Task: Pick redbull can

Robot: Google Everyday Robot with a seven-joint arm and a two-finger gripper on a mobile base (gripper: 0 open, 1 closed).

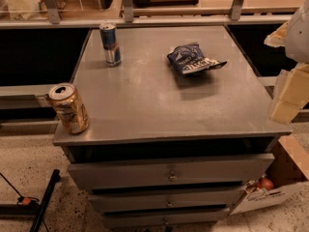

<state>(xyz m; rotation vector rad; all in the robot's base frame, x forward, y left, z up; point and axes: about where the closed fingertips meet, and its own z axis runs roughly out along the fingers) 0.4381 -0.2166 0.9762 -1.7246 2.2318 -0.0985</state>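
Note:
The redbull can [110,44], slim, blue and silver with a silver top, stands upright at the far left corner of the grey cabinet top [145,105]. My gripper [288,94], cream and white, hangs at the right edge of the view, beside the cabinet's right side and far from the can. It holds nothing that I can see.
A wider gold can [69,108] stands at the front left corner. A crumpled blue snack bag [193,59] lies at the far right of the top. Drawers [169,173] are below. A cardboard box [270,187] sits on the floor at right, a black stand leg [43,199] at left.

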